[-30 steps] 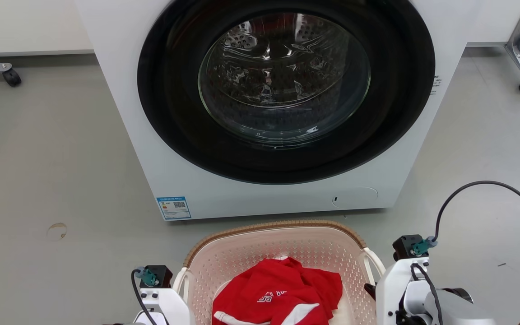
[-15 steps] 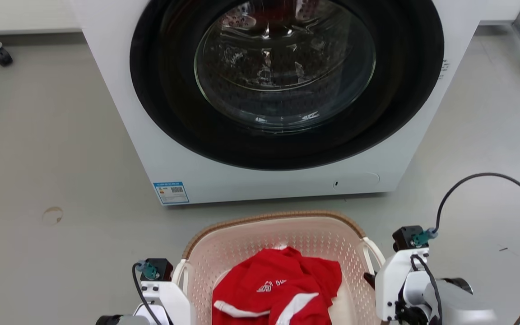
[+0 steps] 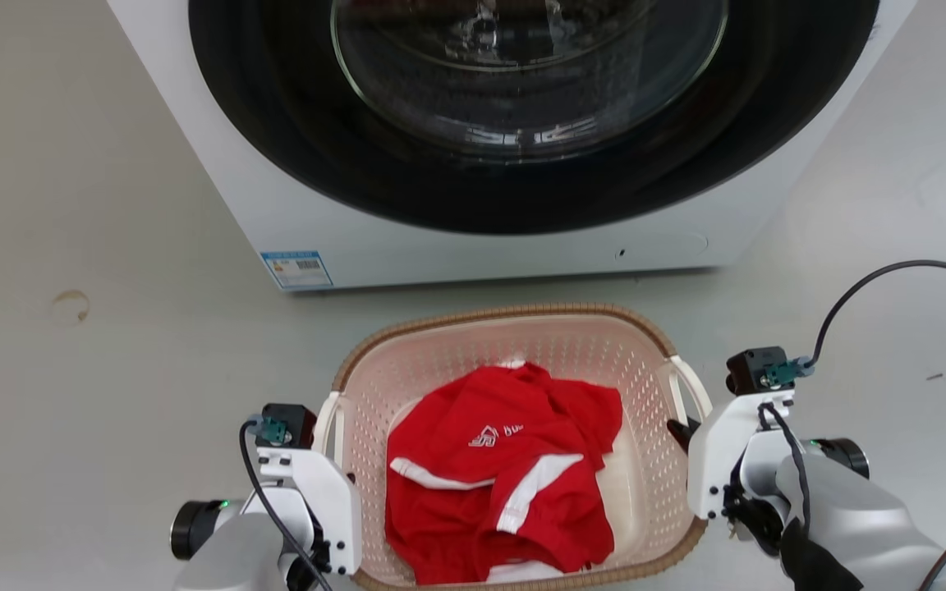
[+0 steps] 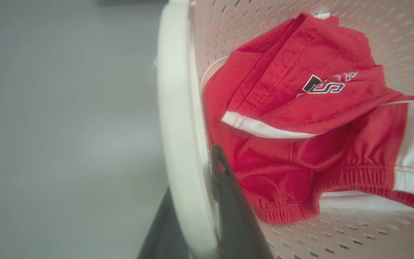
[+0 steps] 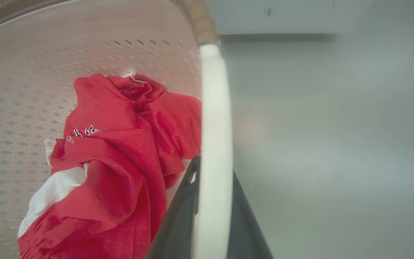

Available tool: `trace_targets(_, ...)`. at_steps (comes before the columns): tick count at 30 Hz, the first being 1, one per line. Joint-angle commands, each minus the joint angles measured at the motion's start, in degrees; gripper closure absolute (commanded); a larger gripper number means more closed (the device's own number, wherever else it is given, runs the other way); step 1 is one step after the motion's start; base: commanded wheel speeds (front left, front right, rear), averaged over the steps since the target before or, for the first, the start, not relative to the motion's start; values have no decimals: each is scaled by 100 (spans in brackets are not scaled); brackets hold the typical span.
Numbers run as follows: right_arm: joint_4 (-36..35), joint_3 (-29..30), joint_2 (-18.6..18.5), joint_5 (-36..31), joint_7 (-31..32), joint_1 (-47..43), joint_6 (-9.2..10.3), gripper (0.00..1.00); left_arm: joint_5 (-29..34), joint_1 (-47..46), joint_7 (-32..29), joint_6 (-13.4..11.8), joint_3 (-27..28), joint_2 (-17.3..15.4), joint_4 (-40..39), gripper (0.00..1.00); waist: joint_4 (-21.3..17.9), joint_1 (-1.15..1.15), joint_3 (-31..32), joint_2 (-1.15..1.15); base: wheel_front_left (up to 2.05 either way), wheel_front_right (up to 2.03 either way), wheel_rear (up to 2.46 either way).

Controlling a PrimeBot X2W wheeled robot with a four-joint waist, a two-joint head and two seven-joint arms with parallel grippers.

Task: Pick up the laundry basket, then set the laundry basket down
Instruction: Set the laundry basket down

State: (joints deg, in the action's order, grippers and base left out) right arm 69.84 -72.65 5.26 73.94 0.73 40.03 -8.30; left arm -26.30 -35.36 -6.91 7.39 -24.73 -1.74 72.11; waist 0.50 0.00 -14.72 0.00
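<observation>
The laundry basket [image 3: 506, 313] lies at the lower centre of the head view, just below the white washer [image 3: 473, 246] on the grey floor [image 3: 95, 205]; whether its base touches the floor cannot be told. A crumpled red garment [image 3: 498, 468] with white stripes lies inside. At the lower left, the left gripper [image 4: 192, 176] has its 2 fingers clamped on the basket's white loop handle [image 4: 174, 108], 1 finger on each side of the band. At the lower right, the right gripper [image 5: 214, 169] grips the opposite handle [image 5: 215, 108] the same way, fingers pressed against both faces
</observation>
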Motion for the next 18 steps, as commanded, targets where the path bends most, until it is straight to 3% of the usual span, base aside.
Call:
trace_targets(1,374,57,-813,-53,-211,198,81,100,95,-48,32,-249,135,-882,185,100,-1,0,-256,0,0,0,0)
trace_targets(18,411,362,-937,-293,-902,1080,81,100,180,-1158,526,-319,-49,-756,185,100,42,0,-2080,0,0,0,0)
